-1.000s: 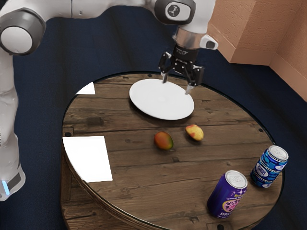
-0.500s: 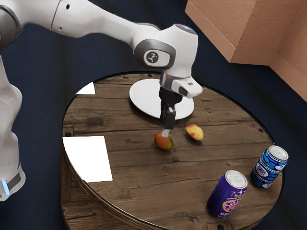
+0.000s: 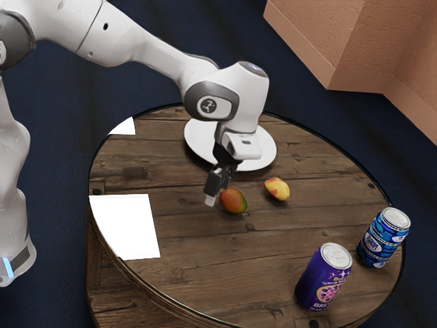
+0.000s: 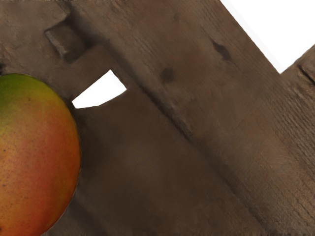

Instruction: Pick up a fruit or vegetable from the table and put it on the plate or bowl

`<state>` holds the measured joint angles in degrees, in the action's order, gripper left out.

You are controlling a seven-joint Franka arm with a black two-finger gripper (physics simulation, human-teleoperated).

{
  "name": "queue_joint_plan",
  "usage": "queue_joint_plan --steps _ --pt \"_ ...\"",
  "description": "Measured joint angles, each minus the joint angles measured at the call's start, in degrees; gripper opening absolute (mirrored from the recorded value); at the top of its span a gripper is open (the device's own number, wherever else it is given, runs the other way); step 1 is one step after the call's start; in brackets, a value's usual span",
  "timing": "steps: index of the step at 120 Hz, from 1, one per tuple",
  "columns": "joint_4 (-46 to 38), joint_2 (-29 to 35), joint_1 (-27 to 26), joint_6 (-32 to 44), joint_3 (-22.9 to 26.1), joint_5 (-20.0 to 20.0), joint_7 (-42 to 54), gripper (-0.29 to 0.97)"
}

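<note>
Jaws lower now, beside flat-lying mango (image 3: 233, 200)

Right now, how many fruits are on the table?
2. The red-green mango lies beside the gripper; the yellow-red mango lies apart from it, toward the exterior view's right. Both are off the plate, part of which the arm hides.

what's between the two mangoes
Bare wood of the table, nothing else, between the green-red mango and the yellow-red mango; the exterior view shows it.
</note>
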<state>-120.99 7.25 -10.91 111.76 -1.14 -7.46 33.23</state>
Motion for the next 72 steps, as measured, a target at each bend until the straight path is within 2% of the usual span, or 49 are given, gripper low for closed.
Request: queue_joint_plan --steps 20,36,72 --pt "0.0 -0.6 0.0 1.4 -0.2 0.0 5.3 0.68" --pt "0.6 -1.2 2.1 2.0 -1.1 0.2 9.2 0.68" --pt "7.7 -8.2 6.1 4.0 -0.8 1.3 16.2 0.68"
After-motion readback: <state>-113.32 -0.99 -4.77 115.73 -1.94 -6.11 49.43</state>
